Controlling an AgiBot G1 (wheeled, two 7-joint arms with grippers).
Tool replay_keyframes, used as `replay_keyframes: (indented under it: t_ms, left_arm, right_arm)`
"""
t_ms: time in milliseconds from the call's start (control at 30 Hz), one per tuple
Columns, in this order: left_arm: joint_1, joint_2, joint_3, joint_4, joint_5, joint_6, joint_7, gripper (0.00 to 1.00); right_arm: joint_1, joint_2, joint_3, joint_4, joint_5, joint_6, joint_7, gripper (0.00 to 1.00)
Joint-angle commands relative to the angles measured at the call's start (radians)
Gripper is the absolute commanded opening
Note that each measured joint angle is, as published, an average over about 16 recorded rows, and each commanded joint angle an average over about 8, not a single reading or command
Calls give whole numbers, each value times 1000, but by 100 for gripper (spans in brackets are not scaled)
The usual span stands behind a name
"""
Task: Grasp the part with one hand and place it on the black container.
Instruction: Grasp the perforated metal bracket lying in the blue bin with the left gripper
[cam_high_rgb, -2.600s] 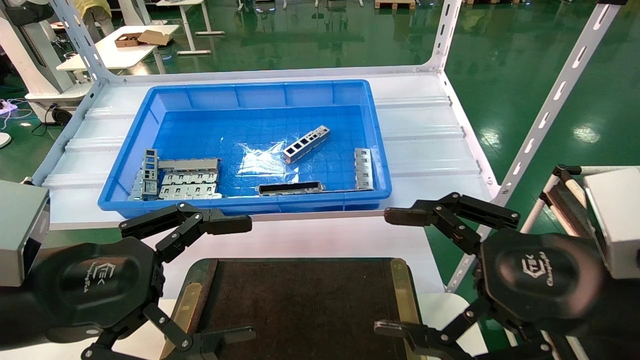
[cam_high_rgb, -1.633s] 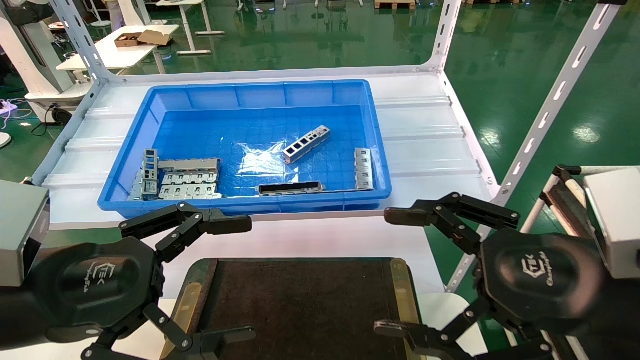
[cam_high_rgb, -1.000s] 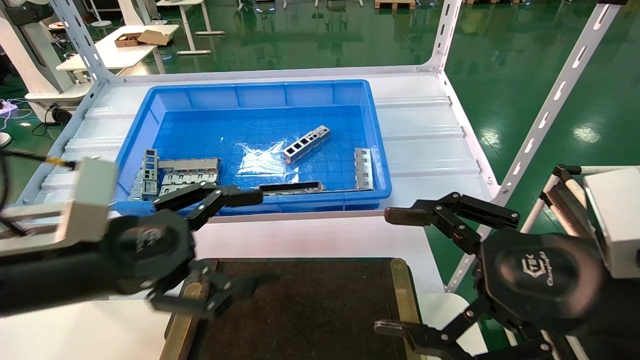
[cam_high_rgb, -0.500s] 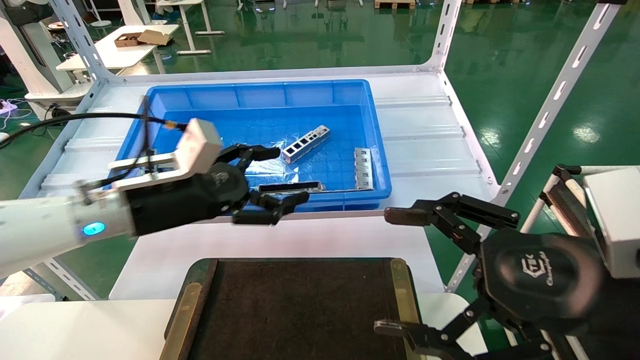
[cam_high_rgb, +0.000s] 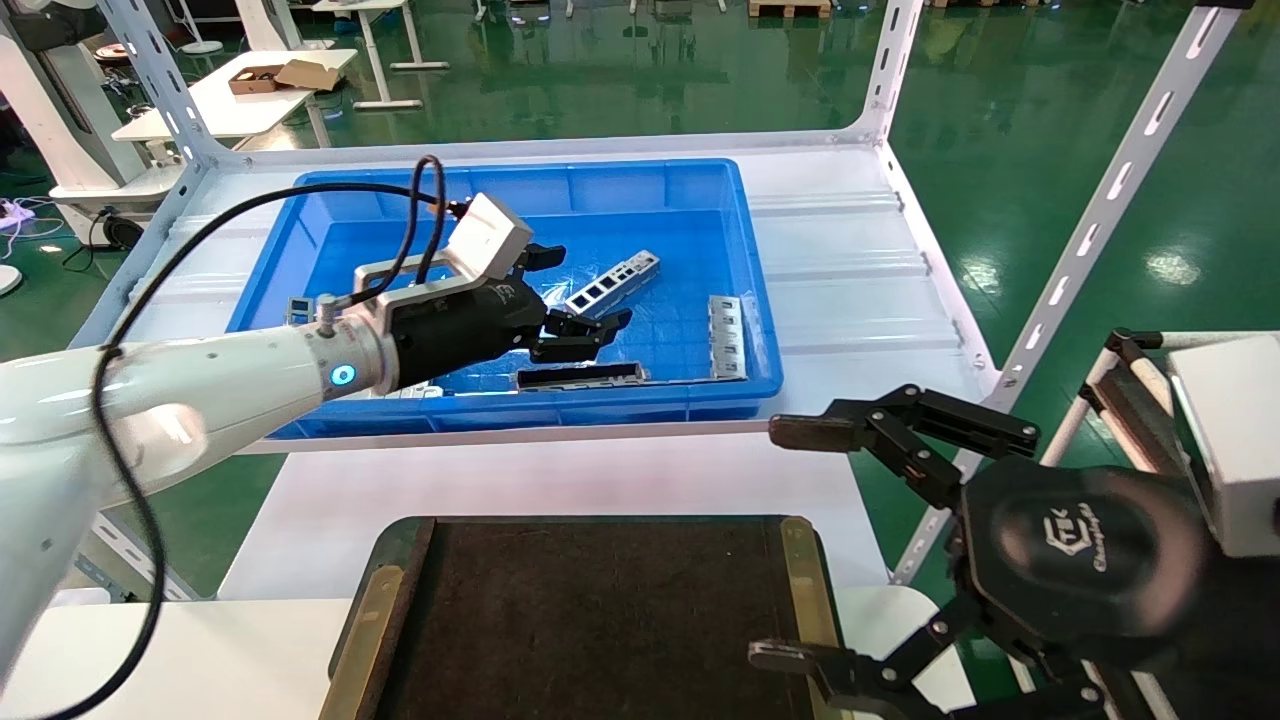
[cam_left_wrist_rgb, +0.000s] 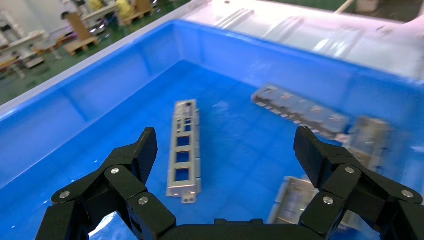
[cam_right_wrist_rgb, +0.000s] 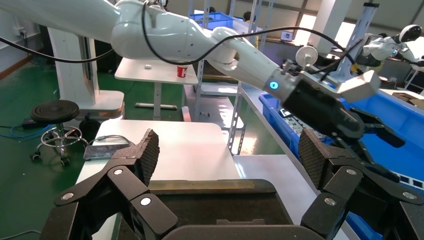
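The left gripper (cam_high_rgb: 575, 290) hangs inside the blue bin (cam_high_rgb: 480, 190), fingers spread wide and empty, because the part (cam_high_rgb: 612, 287) lies just at its 3 o'clock, ready to be straddled. One black container (cam_high_rgb: 600, 620) waits at 6 o'clock. The right gripper (cam_high_rgb: 800, 545) idles nearby, also open and empty.

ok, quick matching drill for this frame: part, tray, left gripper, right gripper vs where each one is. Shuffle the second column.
Things:
1. part
2. tray
3. left gripper
4. right gripper

Places:
A. parked beside the tray's right edge, open
B. lying loose on the bin floor
C. open inside the bin, next to the part
D. on the near table, nothing on it

Pairs: 1-B, 2-D, 3-C, 4-A
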Motion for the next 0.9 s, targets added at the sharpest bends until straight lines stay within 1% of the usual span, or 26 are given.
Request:
replay_keyframes:
  t_ms: [33,167,200,233,433,467,500,533,900]
  left_arm:
    - [-30,33,2,71,9,-29,33,100]
    - [-68,81,4,169,17,-97,54,100]
    - [-74,90,5,186,18,-113,56,100]
    - [-78,98,6,201,18,-129,57,93]
    - [-77,119,20,221,19,-189,52,19]
    - [-75,120,24,218,18,-194,50,6]
    - [-72,120,27,215,17,-198,47,1]
    - [-69,120,31,212,16,-202,44,0]
    - [-46,121,78,184,-1,-220,-3,0]
  right_arm:
    - [0,0,0,0,0,0,0,100]
    - [0,0,0,0,0,0,0,100]
    - [0,0,0,0,0,0,0,93]
    - [0,0,0,0,0,0,0,80]
    - [0,0,0,0,0,0,0,5]
    - [0,0,0,0,0,0,0,0]
    - [0,0,0,0,0,0,0,0]
    - [0,0,0,0,0,0,0,0]
    - [0,0,0,0,0,0,0,0]
